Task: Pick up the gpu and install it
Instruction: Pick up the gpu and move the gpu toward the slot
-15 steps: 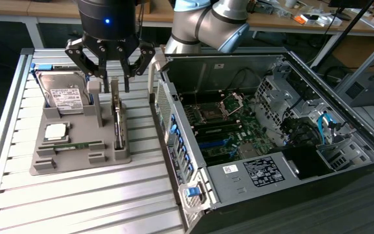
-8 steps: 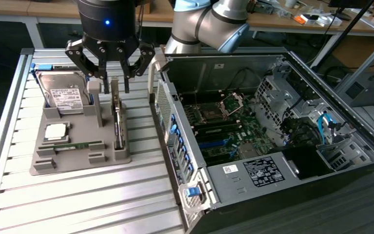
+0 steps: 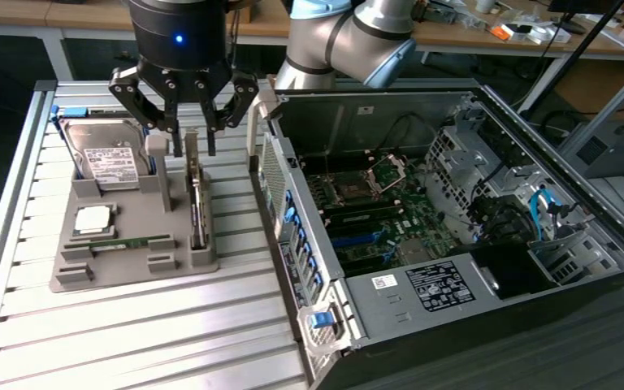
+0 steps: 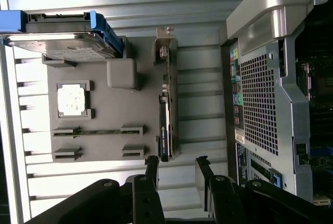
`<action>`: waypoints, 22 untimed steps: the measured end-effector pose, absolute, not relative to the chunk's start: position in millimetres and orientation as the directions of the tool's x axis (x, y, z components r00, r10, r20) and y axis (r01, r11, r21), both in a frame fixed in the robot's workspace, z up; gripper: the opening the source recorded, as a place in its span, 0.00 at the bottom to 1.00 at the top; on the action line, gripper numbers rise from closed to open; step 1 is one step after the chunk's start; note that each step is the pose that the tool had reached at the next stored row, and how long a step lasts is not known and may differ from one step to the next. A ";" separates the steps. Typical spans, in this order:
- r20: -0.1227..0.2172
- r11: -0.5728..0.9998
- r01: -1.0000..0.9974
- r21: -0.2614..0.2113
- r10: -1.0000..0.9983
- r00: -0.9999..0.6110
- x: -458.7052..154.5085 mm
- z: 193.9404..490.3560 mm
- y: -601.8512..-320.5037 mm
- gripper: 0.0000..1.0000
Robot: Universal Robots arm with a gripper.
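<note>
gpu [image 3: 196,203] edge-up beneath open jaws

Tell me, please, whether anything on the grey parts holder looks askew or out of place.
Nothing stands out. The gpu stands on edge in its slot of the grey holder, the hard drive sits in its cradle, the memory stick stands on edge, and the open gripper hovers over the gpu.

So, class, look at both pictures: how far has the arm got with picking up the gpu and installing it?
Done: the computer case stands open. In hand: the open claw hangs over the gpu, gripping nothing. Left: the gpu sits on edge in the grey holder, neither lifted nor seated on the motherboard.
</note>
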State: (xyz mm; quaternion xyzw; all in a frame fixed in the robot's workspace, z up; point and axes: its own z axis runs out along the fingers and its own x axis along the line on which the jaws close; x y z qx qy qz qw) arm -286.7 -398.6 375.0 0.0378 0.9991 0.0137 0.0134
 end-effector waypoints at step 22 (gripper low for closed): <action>-0.026 0.997 0.075 0.028 0.076 -0.997 -287.1 368.1 -398.7 0.42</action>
